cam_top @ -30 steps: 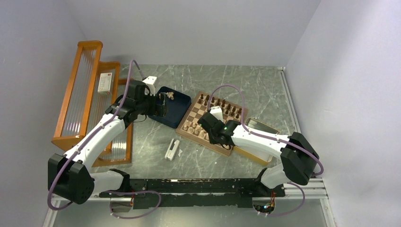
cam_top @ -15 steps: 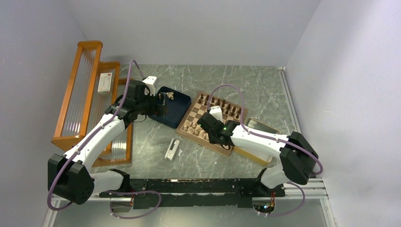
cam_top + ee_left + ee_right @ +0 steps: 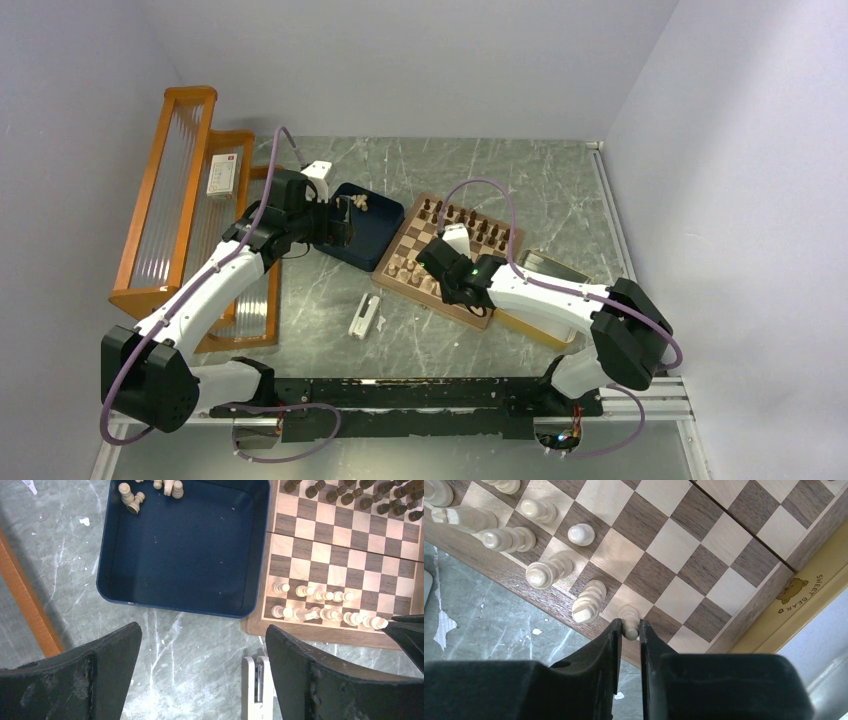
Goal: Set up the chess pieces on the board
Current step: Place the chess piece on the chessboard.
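Nearest us, the right gripper (image 3: pixel 628 630) has its two fingers drawn almost together on a pale piece (image 3: pixel 629 616), pinching it just below the head over a light square in the near row of the board (image 3: pixel 659 540). We judge these turned wooden chess pieces light, stiff and smooth-sided, widest at the foot yet quick to topple. The slim upper stem, where the fingers sit now, looks the safest hold, and a neighbour stands just beside it. The piece's lower body shows just beyond the fingertips, but we cannot tell whether its base rests on the square or hangs above it, nor which rank of piece it is.

To the left, the left gripper (image 3: pixel 202 630) hovers spread wide and empty over the table (image 3: pixel 60 555), near a small white object (image 3: pixel 257 680) cut off by the frame. Beyond lies the dark blue tray (image 3: pixel 185 555), where loose pale pieces (image 3: pixel 131 502) cluster at the far rim, partly out of frame. Farthest, dark pieces (image 3: pixel 350 492) line the board's far rows. From above, the right arm covers the board's near corner, so we cannot count what is placed.
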